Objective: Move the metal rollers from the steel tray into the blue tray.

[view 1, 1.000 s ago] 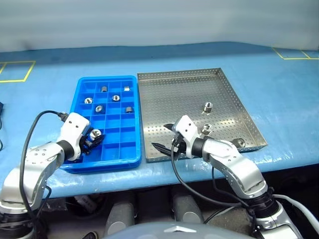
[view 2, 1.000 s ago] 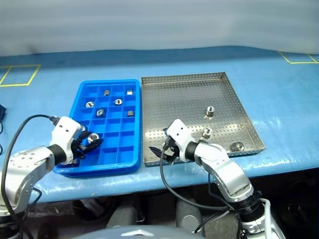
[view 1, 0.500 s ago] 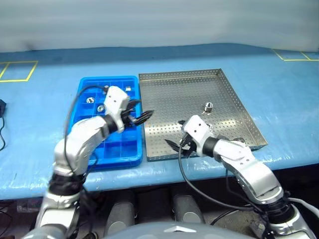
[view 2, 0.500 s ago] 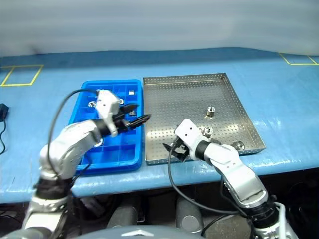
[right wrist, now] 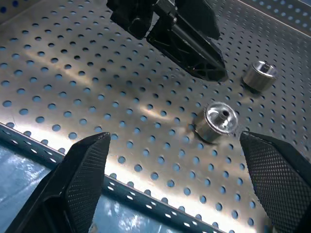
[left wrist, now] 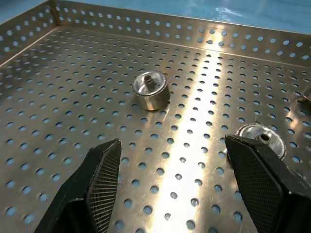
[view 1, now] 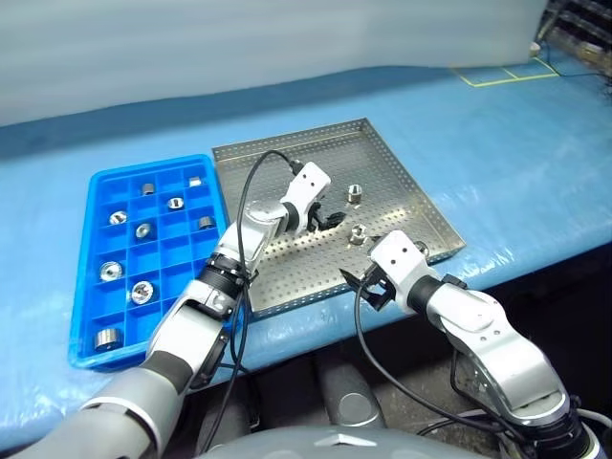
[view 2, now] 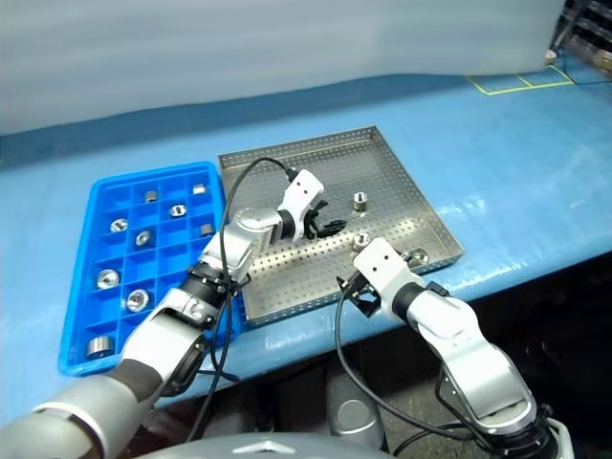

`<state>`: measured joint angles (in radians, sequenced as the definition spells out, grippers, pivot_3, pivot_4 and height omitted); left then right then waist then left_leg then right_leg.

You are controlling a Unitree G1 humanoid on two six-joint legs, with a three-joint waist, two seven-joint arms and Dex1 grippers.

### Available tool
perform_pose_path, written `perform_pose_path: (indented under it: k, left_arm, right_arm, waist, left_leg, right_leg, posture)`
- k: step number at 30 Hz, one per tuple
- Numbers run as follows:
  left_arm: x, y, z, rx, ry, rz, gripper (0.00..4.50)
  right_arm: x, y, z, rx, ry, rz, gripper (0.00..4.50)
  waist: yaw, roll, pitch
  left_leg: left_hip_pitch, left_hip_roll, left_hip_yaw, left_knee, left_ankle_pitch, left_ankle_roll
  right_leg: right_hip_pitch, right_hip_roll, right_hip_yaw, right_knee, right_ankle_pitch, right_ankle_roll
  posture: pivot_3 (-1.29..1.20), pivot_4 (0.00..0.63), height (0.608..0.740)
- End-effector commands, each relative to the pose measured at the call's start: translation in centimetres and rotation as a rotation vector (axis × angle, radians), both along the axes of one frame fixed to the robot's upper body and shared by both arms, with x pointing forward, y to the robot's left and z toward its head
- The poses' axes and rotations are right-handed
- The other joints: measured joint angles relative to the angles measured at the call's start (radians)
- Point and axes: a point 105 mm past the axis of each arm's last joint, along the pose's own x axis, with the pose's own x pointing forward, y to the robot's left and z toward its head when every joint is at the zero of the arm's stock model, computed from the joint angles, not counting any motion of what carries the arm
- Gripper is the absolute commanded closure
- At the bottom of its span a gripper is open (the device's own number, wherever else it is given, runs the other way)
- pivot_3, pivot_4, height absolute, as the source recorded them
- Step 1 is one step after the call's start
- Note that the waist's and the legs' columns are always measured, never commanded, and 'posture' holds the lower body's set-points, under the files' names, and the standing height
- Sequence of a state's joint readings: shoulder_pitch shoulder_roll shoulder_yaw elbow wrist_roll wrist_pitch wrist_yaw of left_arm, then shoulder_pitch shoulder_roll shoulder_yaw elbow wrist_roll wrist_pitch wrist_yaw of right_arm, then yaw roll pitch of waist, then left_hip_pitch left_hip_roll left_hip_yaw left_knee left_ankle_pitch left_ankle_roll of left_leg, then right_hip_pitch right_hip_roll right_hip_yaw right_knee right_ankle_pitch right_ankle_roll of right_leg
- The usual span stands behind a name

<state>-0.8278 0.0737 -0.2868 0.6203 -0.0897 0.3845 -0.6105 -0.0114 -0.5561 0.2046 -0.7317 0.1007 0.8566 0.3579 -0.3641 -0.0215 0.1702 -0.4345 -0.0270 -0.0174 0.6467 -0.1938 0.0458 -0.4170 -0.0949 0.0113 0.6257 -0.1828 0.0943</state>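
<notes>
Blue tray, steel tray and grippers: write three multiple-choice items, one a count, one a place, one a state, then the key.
1. How many metal rollers lie in the blue tray?
A. four
B. nine
C. fifteen

2. What is the left gripper over?
A. the steel tray
B. the blue tray
C. the bare table beyond both trays

3. How does the right gripper stand?
A. shut on a roller
B. shut and empty
C. open and empty

Key:
1 B: nine compartments each hold one silver piece.
2 A: its wrist view shows perforated metal under the fingers.
3 C: its fingers stand wide apart with only tray floor between them.
</notes>
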Motion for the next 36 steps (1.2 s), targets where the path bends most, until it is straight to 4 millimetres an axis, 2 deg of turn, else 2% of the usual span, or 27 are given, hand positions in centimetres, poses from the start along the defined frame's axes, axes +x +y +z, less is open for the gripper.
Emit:
perform_pose_path:
  k: [1,6,10,14,19,23,28,34,36]
  left_arm:
    - [-0.4,-1.3,0.7,0.001,-0.033,-0.072,0.8]
    - [-0.1,-1.0,1.1,-0.02,-0.052,-0.05,0.8]
    - [0.3,0.3,1.8,-0.038,-0.072,-0.016,0.8]
    - [0.5,2.1,3.0,-0.079,-0.1,0.036,0.8]
    - [0.1,4.8,4.2,-0.119,-0.133,0.106,0.8]
    - [-1.5,6.4,5.4,-0.152,-0.165,0.125,0.8]
    - [-2.8,7.2,5.9,-0.171,-0.172,0.138,0.8]
    - [-3.5,7.7,5.7,-0.168,-0.169,0.168,0.8]
    - [-3.6,7.8,5.7,-0.166,-0.17,0.177,0.75]
  right_arm:
    - [-0.2,-0.1,1.4,0.009,-0.065,-0.017,0.0]
    - [0.6,-0.6,1.6,0.044,-0.083,-0.079,0.0]
    - [1.3,-0.3,1.9,0.128,-0.086,-0.097,0.0]
    - [3.6,-0.5,2.2,0.244,-0.098,-0.183,0.0]
    - [5.2,1.4,2.4,0.353,-0.073,-0.125,0.0]
    - [7.1,2.3,1.8,0.416,-0.041,-0.138,0.0]
    - [8.5,2.7,0.8,0.485,0.018,-0.163,0.0]
    - [9.4,2.4,-1.8,0.427,0.111,-0.219,0.0]
    - [9.5,2.3,-2.2,0.405,0.12,-0.237,0.4]
  waist:
    - [-0.036,0.0,0.0]
    - [-0.101,0.0,0.0]
    - [-0.139,0.0,0.0]
    - [-0.161,0.0,0.0]
    - [-0.153,0.0,0.0]
    - [-0.133,0.001,0.001]
    - [-0.078,0.001,0.001]
    - [-0.016,0.002,0.001]
    - [0.002,0.002,0.001]
  left_leg:
    - [0.0,0.0,0.0,0.0,0.0,0.0]
    - [0.003,0.0,0.0,0.0,-0.001,-0.001]
    - [0.005,0.0,0.001,0.0,-0.002,-0.004]
    - [0.006,0.0,0.001,0.0,-0.002,-0.004]
    - [0.006,0.0,0.001,0.0,-0.001,-0.001]
    - [0.005,0.0,0.001,0.0,0.0,0.0]
    - [0.005,0.0,0.0,0.0,0.0,0.0]
    - [0.004,0.0,0.001,0.0,0.0,0.0]
    - [0.004,0.0,0.0,0.0,0.0,0.0]
  right_leg:
    - [0.0,0.0,0.0,0.0,0.0,0.001]
    - [0.003,-0.001,0.0,0.0,0.001,0.003]
    - [0.004,-0.001,0.001,0.0,0.002,0.005]
    - [0.004,-0.001,0.001,0.001,0.004,0.008]
    - [0.004,-0.001,0.002,0.001,0.005,0.009]
    - [0.003,0.0,0.003,0.001,0.005,0.009]
    - [0.003,0.0,0.004,0.001,0.005,0.009]
    - [0.002,0.0,0.004,0.001,0.005,0.008]
    - [0.002,0.001,0.004,0.001,0.005,0.008]
  posture:
    - [-0.56,0.15,0.74]
    - [-0.55,0.15,0.74]
    - [-0.53,0.15,0.74]
    - [-0.49,0.15,0.74]
    - [-0.45,0.15,0.74]
    - [-0.42,0.15,0.74]
    - [-0.38,0.15,0.74]
    - [-0.34,0.15,0.74]
    - [-0.34,0.15,0.74]
